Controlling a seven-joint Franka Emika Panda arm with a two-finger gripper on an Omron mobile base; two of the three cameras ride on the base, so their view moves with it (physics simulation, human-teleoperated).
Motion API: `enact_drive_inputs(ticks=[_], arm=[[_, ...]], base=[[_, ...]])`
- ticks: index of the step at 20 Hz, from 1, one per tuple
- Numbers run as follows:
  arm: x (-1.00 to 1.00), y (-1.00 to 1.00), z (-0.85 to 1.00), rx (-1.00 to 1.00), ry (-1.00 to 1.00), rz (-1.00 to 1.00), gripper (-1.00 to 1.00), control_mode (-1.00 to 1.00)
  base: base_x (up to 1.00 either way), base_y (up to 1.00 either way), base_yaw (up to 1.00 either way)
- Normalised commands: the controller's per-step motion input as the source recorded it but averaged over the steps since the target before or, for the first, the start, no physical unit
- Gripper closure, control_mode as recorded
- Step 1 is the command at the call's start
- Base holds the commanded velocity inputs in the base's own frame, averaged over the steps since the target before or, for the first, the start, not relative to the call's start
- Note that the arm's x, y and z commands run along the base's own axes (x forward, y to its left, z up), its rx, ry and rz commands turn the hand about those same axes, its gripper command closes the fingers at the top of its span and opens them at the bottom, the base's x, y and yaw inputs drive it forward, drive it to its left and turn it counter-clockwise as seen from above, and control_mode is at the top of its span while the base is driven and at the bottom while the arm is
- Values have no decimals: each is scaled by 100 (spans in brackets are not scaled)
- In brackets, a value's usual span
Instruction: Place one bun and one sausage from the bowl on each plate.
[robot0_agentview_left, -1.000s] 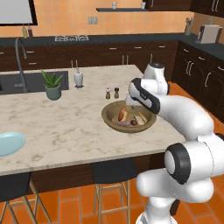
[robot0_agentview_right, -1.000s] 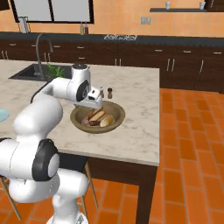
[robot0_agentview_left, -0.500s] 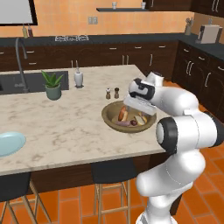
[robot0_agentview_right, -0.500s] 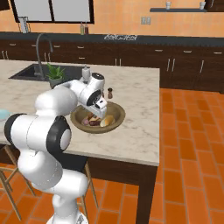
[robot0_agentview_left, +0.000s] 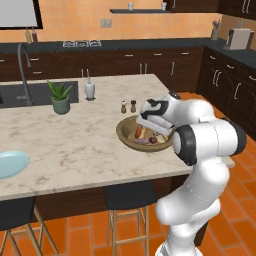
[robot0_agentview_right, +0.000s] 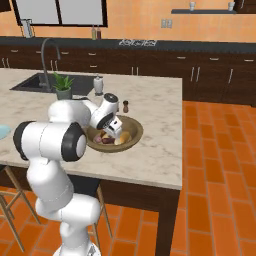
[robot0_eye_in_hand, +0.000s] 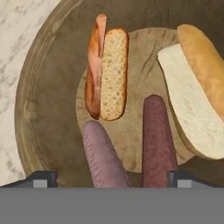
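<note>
My gripper (robot0_eye_in_hand: 112, 177) hangs just above the bowl (robot0_eye_in_hand: 48, 78), pointing down into it. My two fingertips (robot0_eye_in_hand: 41, 178) stand wide apart at the bottom of the hand view, and nothing is between them; I hold nothing. Below the gap lie two sausages: the paler one (robot0_eye_in_hand: 101, 155) on the left and the darker sausage (robot0_eye_in_hand: 156, 140) on the right, side by side but not touching. Beyond them a bun (robot0_eye_in_hand: 113, 72) lies on its side with its crumbed face up, pressed against an orange-brown sausage (robot0_eye_in_hand: 93, 65) on its left. A larger split bun (robot0_eye_in_hand: 197, 87) leans against the bowl's right wall, its pale cut face turned inward.

From the left base view the bowl (robot0_agentview_left: 127, 137) sits on the marble island counter (robot0_agentview_left: 75, 145), near the edge facing me, with my hand (robot0_agentview_left: 152, 120) over it. Two small shakers (robot0_agentview_left: 128, 106) stand just behind the bowl. One pale blue plate (robot0_agentview_left: 11, 164) lies well apart, at the counter's far left. A potted plant (robot0_agentview_left: 60, 97) stands beside the sink (robot0_agentview_left: 30, 94).
</note>
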Motion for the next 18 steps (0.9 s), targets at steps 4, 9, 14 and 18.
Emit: enact_drive_inputs(ticks=[4, 9, 14, 18], arm=[[43, 8, -23, 0, 0, 0, -100, -100], [10, -4, -28, -2, 0, 0, -100, -100], [27, 0, -36, -13, 0, 0, -100, -100], [28, 0, -45, -4, 0, 0, -100, -100]], base=[[0, 0, 0], [0, 0, 0], [0, 0, 0], [0, 0, 0]])
